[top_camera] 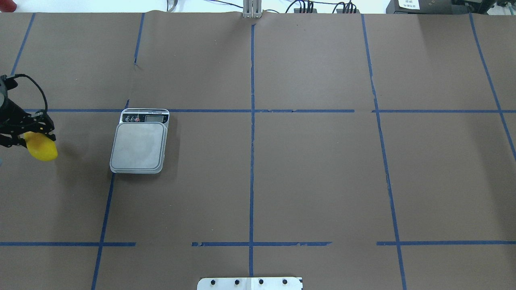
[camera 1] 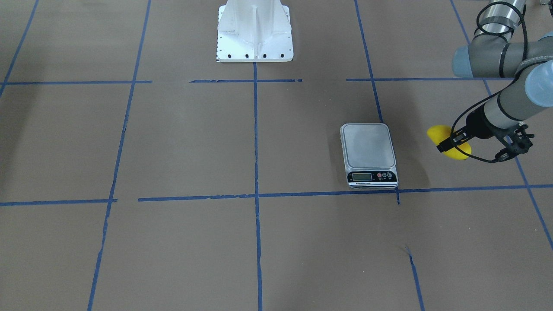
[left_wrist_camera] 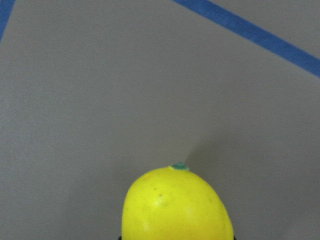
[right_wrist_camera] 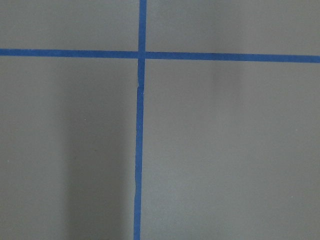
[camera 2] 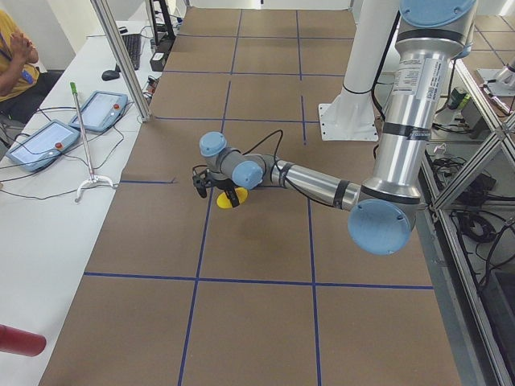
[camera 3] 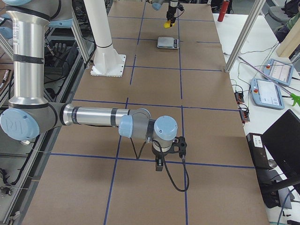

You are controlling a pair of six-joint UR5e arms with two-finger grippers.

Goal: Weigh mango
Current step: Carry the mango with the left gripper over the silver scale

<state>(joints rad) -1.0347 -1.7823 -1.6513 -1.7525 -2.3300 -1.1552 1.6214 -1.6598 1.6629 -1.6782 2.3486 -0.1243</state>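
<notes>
The bright yellow mango (camera 1: 438, 134) is in my left gripper (camera 1: 453, 142), which is shut on it and holds it a little above the table, to the side of the scale (camera 1: 368, 147). In the overhead view the mango (top_camera: 42, 150) hangs from the gripper (top_camera: 30, 135) at the far left, left of the scale (top_camera: 139, 146). The left wrist view shows the mango's tip (left_wrist_camera: 175, 210) over bare brown paper. The scale's platform is bare. My right gripper (camera 3: 169, 150) shows only in the exterior right view, low over the table; I cannot tell whether it is open or shut.
The white robot base (camera 1: 255, 34) stands at the table's middle edge. Blue tape lines (top_camera: 252, 121) divide the brown table cover into squares. Tablets and cables (camera 2: 48, 137) lie on the white side table.
</notes>
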